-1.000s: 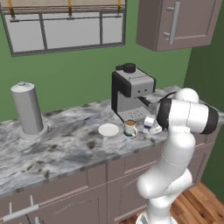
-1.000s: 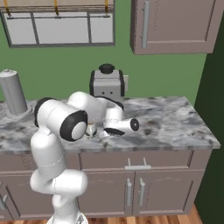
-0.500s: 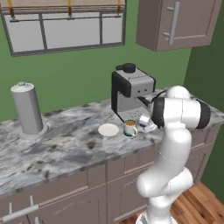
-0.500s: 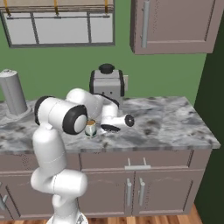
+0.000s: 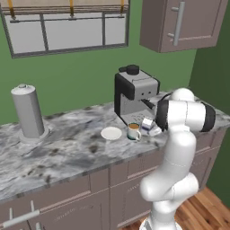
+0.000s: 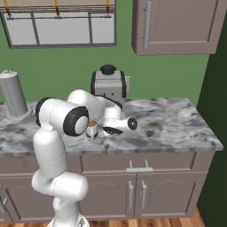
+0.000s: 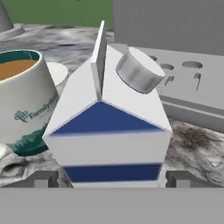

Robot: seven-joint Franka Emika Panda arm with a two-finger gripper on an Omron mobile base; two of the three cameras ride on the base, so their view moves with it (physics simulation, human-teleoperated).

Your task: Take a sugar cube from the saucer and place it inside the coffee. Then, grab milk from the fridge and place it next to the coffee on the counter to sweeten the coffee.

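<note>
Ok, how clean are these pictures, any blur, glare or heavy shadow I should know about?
Hand view: the milk sits so close that its edges look soft and stretched, and the print on the coffee mug is blurry. Left base view: flat even light, no glare, the counter marbling coarse. Right base view: the same flat light, with the green wall at the far right dark.

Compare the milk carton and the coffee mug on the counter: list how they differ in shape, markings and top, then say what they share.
1. Shape: the milk carton is boxy with a peaked gable top; the coffee mug is round.
2. Markings: the carton carries blue bands; the mug has a dark teal rim and a teal logo.
3. Top: the carton is closed by a grey cap; the mug is open, showing brown coffee.
Shared: both are mostly white and stand upright, side by side on the marbled counter.
</note>
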